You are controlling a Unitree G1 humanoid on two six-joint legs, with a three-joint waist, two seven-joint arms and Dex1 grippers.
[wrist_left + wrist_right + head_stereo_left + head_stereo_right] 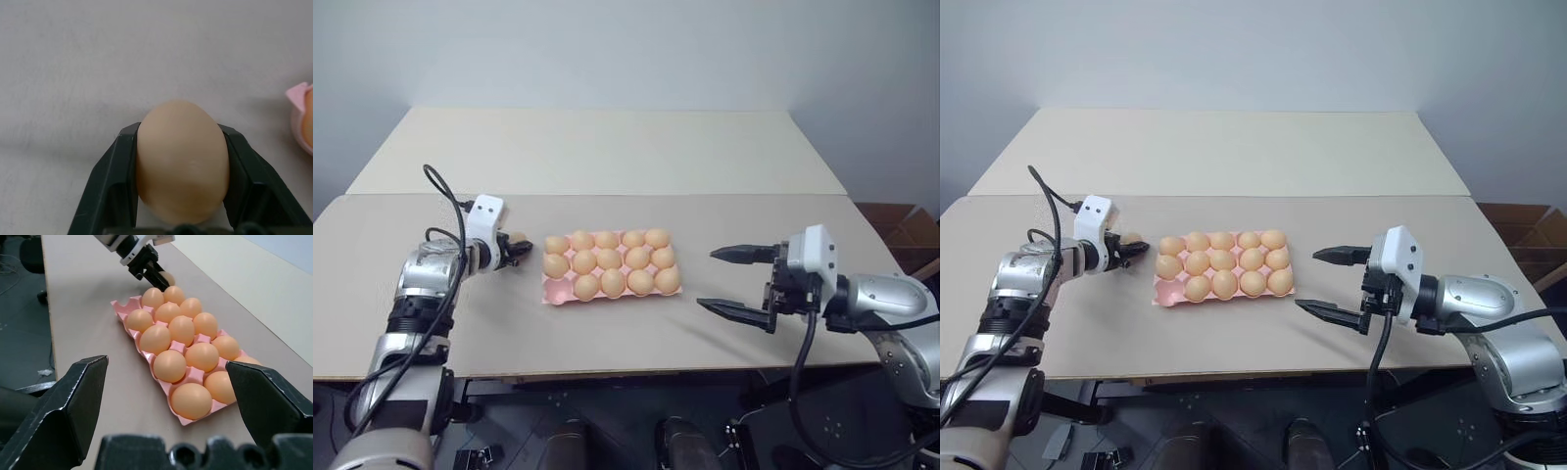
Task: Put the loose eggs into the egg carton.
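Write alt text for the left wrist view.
The left gripper is shut on a loose egg, one black finger on each side, above the pale table. A corner of the pink egg carton shows at the edge.

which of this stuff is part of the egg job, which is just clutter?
Job:
- loose egg, gripped in the left tool
- egg carton, fourteen eggs seated, front-left cup empty
- right tool, open, off to the carton's right

Not job:
- table
- cardboard box past the table's right edge
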